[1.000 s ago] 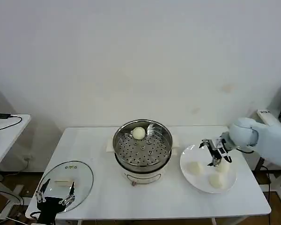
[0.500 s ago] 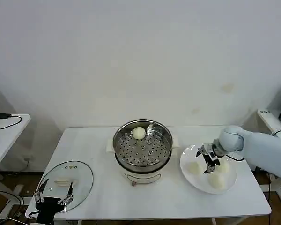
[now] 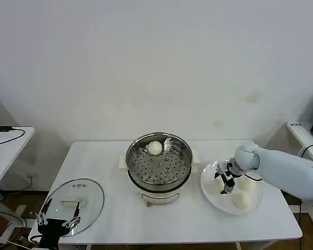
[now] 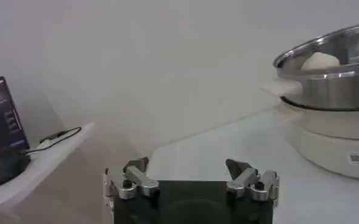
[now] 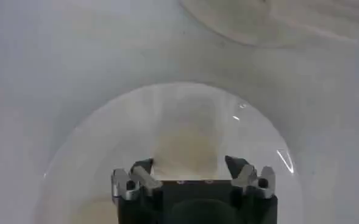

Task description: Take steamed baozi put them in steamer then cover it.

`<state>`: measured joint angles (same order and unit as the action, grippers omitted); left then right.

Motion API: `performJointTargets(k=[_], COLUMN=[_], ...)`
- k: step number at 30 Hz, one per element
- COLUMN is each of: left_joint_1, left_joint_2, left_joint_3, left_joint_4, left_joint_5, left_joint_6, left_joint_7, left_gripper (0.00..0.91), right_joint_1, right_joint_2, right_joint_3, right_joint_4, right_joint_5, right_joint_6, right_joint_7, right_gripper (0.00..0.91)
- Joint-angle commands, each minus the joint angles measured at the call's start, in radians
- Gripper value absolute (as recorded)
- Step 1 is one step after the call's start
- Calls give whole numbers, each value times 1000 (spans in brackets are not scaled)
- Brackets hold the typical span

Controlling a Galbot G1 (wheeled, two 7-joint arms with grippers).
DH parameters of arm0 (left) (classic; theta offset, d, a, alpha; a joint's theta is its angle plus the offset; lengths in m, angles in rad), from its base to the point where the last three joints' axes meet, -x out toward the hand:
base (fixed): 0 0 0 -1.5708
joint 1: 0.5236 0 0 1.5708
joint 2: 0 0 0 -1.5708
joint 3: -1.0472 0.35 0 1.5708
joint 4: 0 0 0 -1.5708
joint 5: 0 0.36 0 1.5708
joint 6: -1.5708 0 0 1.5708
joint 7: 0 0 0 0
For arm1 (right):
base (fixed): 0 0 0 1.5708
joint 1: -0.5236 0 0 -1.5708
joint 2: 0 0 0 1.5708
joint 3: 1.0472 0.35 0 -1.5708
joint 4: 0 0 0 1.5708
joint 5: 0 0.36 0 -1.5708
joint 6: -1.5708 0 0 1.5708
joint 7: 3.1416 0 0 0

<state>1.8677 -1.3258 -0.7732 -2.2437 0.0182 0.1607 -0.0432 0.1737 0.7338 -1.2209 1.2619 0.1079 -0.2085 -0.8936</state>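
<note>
Right pincer [image 3: 223,182] reaching down over a flat white plate [image 3: 211,195] for the second of four small cream-white steamed buns.

One bun [image 3: 154,148] is already sitting at the back of the round shiny steel steamer [image 3: 159,159] in the middle of the white surface [image 3: 115,219]. Three buns are waiting on the plate just right of it; the leftmost [image 3: 216,186] is lying between the spread, empty fingers. The next move likely calls for closing gently, then lifting clear of the steamer's raised rim. The left pincer [image 3: 57,223], open and empty, is hanging at the near-left edge beside the round clear glass lid [image 3: 88,195], well apart from the steamer.
</note>
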Motion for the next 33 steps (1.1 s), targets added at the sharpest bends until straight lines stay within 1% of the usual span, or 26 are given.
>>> performJointTargets(k=[1, 7, 8, 9, 11, 13, 17, 20, 21, 22, 24, 25, 26, 28, 29, 31, 32, 33], left_joint_1=[1, 0, 1, 0, -1, -2, -5, -5, -6, -8, -13, -15, -18, -24, -25, -29, -30, -31], left_joint_2=[0, -3, -3, -3, -3, -3, -2, 1, 2, 4, 8, 10, 13, 18, 21, 26, 28, 32], left_joint_3=[0, 0, 0, 0, -1, -2, -3, -1, -1, 1, 1, 1, 1, -1, -1, -3, -3, -4], left_joint_4=[-1, -3, -3, -3, -3, -5, -3, -4, -5, -5, -5, -4, -4, -3, -3, -2, -2, -1], left_joint_5=[0, -1, -1, -1, -1, -2, -5, -5, -5, -5, -7, -8, -10, -13, -14, -15, -15, -15], left_joint_6=[0, 0, 0, 0, 0, 0, 1, 1, 2, 2, 3, 4, 5, 6, 7, 8, 8, 8], left_joint_7=[0, 0, -1, -1, -1, -1, -1, -1, 0, 0, 0, 0, 1, 1, 1, 2, 2, 2], left_gripper=[907, 907, 907, 907, 907, 907, 907, 907, 907, 907, 907, 907, 907, 907, 907, 907, 907, 907], right_joint_1=[-16, 18, 22, 28, 41, 69, 161, 292, 382, 419, 527, 552, 608, 649, 687, 727, 746, 750], right_joint_2=[18, -12, -15, -23, -39, -59, -111, -134, -143, -143, -136, -130, -115, -92, -74, -35, -4, 14], right_joint_3=[9, -3, -3, -3, -2, -2, -26, -77, -119, -128, -187, -204, -234, -254, -264, -275, -282, -283], right_joint_4=[-22, 3, 4, 8, 21, 41, 94, 129, 151, 165, 202, 210, 234, 258, 269, 290, 304, 307], right_joint_5=[-9, -2, 0, 5, 10, 22, 59, 90, 114, 136, 179, 185, 215, 245, 260, 297, 329, 350], right_joint_6=[-7, -11, -13, -15, -16, -18, -22, -27, -37, -41, -59, -64, -72, -88, -94, -117, -147, -161], right_joint_7=[-4, -7, -6, -6, -3, 2, 2, 3, 9, 11, 20, 22, 26, 28, 29, 44, 59, 66], right_gripper=[635, 574, 554, 514, 494, 504, 504, 514, 514, 514, 514, 514, 514, 524, 514, 514, 514, 514])
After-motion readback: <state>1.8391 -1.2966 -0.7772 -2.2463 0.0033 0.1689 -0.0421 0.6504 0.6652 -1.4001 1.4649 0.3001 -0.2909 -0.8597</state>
